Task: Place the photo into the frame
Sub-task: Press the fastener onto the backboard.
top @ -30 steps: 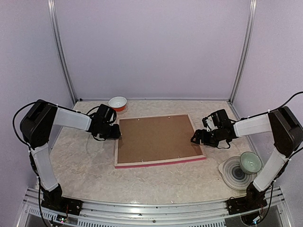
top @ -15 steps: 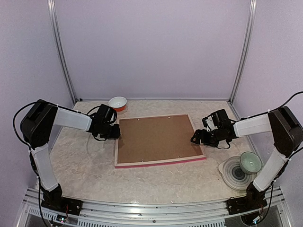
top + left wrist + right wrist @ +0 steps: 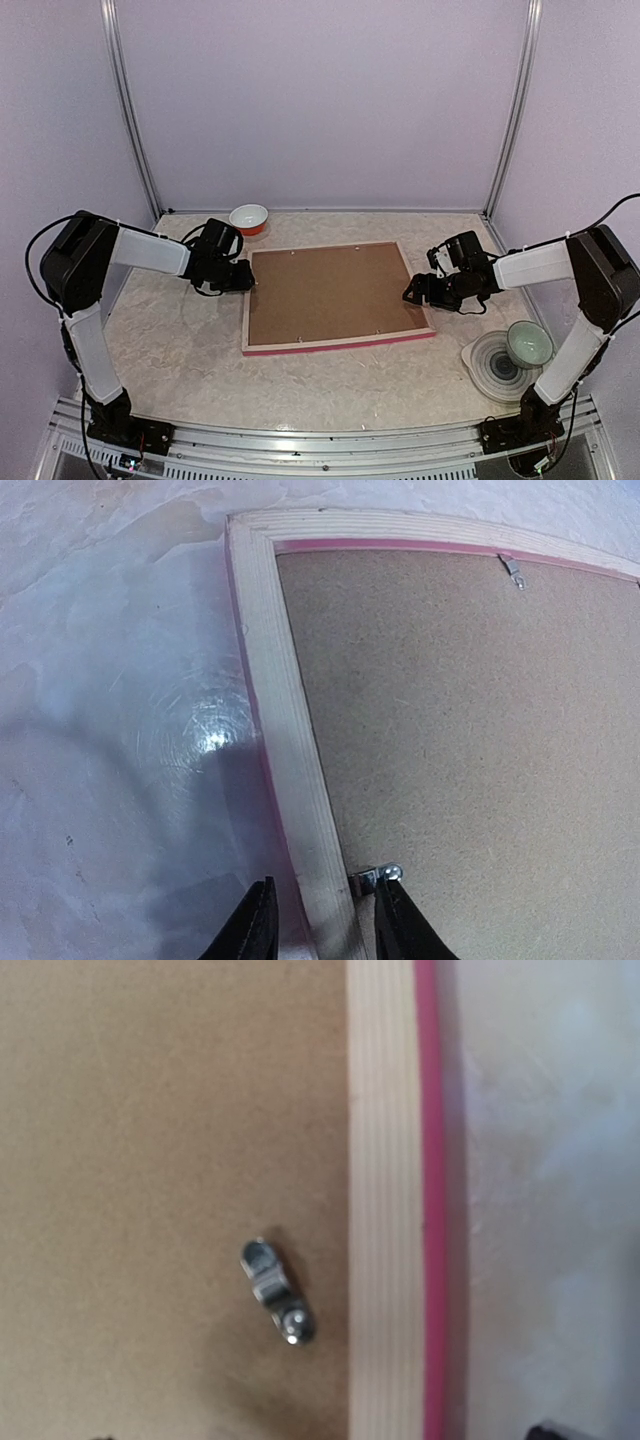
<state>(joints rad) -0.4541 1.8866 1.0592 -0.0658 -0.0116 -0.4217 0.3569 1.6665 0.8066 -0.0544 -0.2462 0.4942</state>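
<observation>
Face-down pink wooden frame [image 3: 340, 343], metal clips [image 3: 378, 877] probably pending
I see brown backing board [image 3: 330, 292], no photo; left gripper [image 3: 325, 925] half apart, right gripper [image 3: 412, 293] wide.

Pale bare-wood frame [image 3: 290, 730], matt fibreboard backing [image 3: 460, 730]

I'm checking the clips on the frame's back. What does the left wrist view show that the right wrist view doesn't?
Left wrist only: the left gripper straddling the frame at its pale rail, a frame corner, a near clip by the fingertips and a far clip by the top rail. Right wrist only: a single clip close up, lying on the board. Both: the brown backing board, the rail's pink edge, the pale tabletop.
</observation>
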